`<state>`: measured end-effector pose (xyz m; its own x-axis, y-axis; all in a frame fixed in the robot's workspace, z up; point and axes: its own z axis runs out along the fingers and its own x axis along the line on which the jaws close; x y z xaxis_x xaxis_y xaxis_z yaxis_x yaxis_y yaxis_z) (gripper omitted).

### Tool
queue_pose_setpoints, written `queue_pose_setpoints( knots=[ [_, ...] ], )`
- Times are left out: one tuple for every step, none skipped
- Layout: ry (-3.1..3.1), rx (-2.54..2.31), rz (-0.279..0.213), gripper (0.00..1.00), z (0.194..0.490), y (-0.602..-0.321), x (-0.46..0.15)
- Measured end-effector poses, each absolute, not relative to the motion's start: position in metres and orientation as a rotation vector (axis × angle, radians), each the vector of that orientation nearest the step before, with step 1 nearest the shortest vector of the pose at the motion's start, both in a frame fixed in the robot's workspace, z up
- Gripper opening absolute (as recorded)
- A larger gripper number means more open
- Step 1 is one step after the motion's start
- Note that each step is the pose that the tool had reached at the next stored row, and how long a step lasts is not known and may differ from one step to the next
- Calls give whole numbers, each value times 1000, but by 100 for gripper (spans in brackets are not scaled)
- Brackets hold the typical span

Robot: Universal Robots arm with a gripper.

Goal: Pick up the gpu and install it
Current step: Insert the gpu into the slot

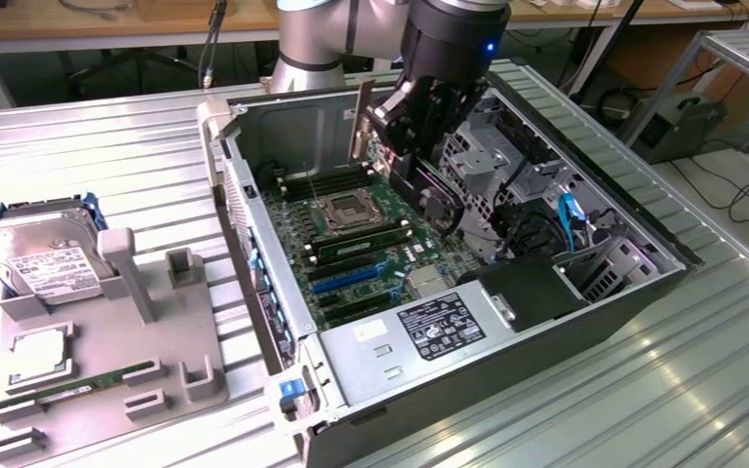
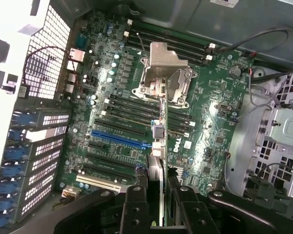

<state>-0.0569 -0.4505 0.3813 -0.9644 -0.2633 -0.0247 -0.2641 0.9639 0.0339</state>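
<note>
Gpu first: where have you got it?

— Clamped edge-on in my claw, hanging just below it, above the motherboard inside the open case.

— How would you do this step well?

— As I judge it: hold the card upright, with its lower edge parallel to the blue slot below my claw and the bracket end toward the rear slot covers. Then ease it straight down. A tilt could jam the connector, and a swing could catch the cables near my claw.

— And its looks?

— Thin, black and rectangular. A tan bracket stands at one end, just beside my claw. From my wrist it reads as a narrow pale edge.
</note>
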Motion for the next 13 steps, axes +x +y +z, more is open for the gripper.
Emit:
queue_pose_setpoints(
  knots=[
    [3093,-421,58,26,381,-450,-57],
    [3092,-426,58,26,381,-450,-57],
    [3091,-432,58,26,381,-450,-57],
    [3091,-437,58,26,381,-450,-57],
    [3090,-443,58,26,381,-450,-57],
    [3089,-448,58,26,381,-450,-57],
    [3088,-453,58,26,381,-450,-57],
    [3088,-458,58,26,381,-450,-57],
    [3087,-463,58,26,381,-450,-57],
    [3086,-468,58,26,381,-451,-57],
    [3086,-473,58,26,381,-450,-57],
    [3085,-479,58,26,381,-450,-57],
    [3084,-485,58,26,381,-450,-57]
  ],
)
